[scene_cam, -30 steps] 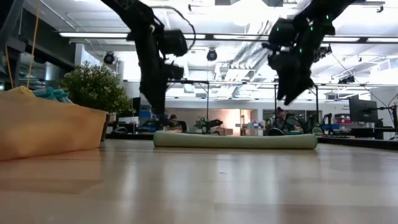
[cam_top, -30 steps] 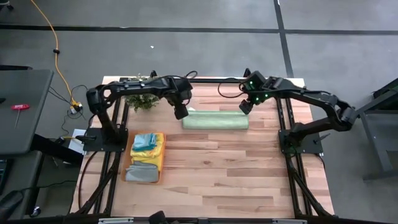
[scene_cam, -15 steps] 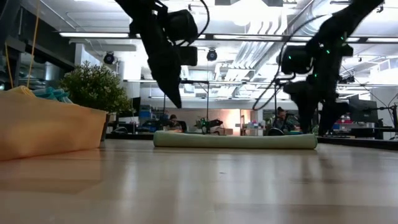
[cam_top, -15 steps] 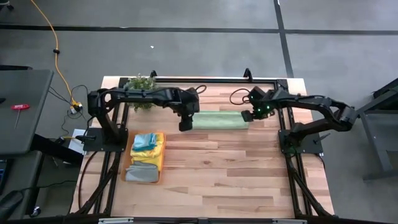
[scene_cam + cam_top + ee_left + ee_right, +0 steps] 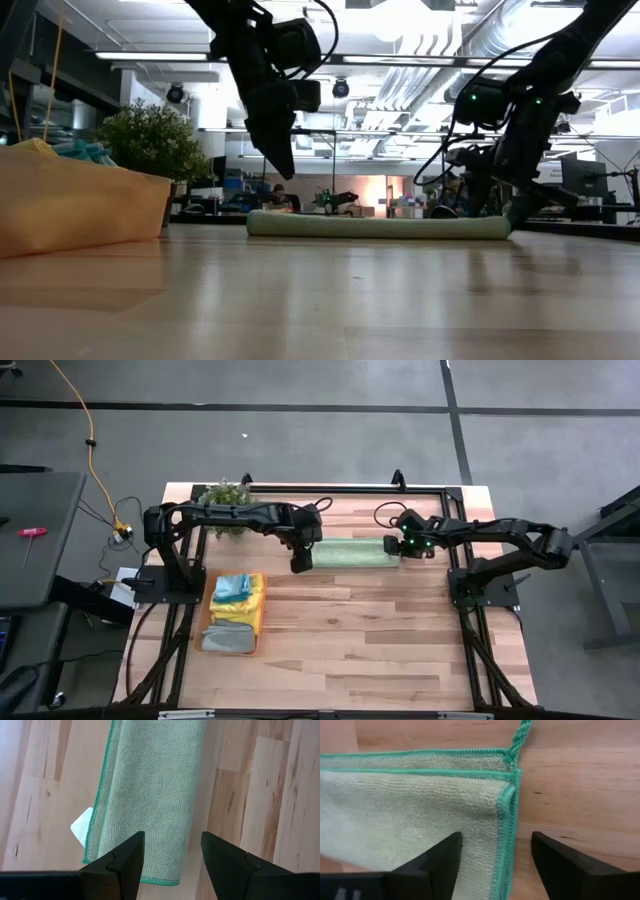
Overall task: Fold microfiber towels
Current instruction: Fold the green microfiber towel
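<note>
A pale green microfiber towel [image 5: 352,553] lies folded into a long narrow strip across the far middle of the table [image 5: 360,630], flat on the wood. My left gripper [image 5: 297,563] hangs open above the strip's left end [image 5: 140,870], clear of it in the low view [image 5: 283,165]. My right gripper [image 5: 392,546] stands open and low at the strip's right end [image 5: 507,820], one finger over the cloth and one over bare wood. A white tag [image 5: 82,826] sticks out from under the left end. My left gripper touches nothing. My right gripper comes steeply from above at the towel's right end [image 5: 506,835]; whether its fingertips touch the cloth or the wood I cannot tell.
An orange tray [image 5: 258,622] at the near left holds yellow, blue and grey towels [image 5: 236,592]. A small green plant [image 5: 225,493] stands at the far left. A black frame bar [image 5: 330,488] runs along the far edge. Bare wood lies in front of the strip.
My left gripper has swung toward the table's near edge and a little right, ending over the strip's left end. My right gripper has come down beside the strip's right end and rolled its wrist. The towel has not moved.
</note>
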Robot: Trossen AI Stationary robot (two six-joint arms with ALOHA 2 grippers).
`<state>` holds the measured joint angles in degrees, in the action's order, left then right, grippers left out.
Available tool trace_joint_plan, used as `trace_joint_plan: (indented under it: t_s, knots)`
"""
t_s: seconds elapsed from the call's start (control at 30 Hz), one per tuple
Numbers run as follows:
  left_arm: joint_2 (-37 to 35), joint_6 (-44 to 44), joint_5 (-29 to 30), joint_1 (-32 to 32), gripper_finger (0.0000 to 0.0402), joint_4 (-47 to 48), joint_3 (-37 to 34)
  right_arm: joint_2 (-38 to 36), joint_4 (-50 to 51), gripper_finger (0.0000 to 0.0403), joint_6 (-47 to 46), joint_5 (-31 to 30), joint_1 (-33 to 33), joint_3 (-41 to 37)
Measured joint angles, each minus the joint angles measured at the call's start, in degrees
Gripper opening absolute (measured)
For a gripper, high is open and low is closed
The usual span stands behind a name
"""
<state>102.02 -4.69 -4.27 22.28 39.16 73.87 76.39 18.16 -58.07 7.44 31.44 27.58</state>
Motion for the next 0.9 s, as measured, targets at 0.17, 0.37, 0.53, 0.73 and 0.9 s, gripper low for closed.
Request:
trace_joint_plan:
  t_s: [0.17, 0.37, 0.53, 0.73, 0.9]
  knots:
    - [0.02, 0.48, 0.01, -0.02, 0.0184, -0.02, 0.02, 0.14, -2.43, 0.0188, -3.55, -1.49, -0.72, -0.31]
    - [-1.31, 0.48, 0.71, 0.88, 0.0184, 0.0, 0.09, 0.38, -2.47, 0.0086, -4.57, -3.99, -1.51, -0.38]
    - [-3.6, 0.46, 1.98, 1.8, 0.0184, 0.07, 0.09, 0.43, -0.09, 0.0015, 0.07, -5.0, -1.33, -0.26]
    - [-6.94, 0.02, 3.51, 2.54, 0.0184, -0.21, 0.11, -4.22, 9.31, 0.0004, 5.58, -5.91, 1.92, -0.36]
    - [-7.65, 0.04, 3.71, 2.6, 0.0184, -0.46, 0.11, -11.35, 16.96, 0.0002, 6.09, -8.7, 4.5, -0.27]
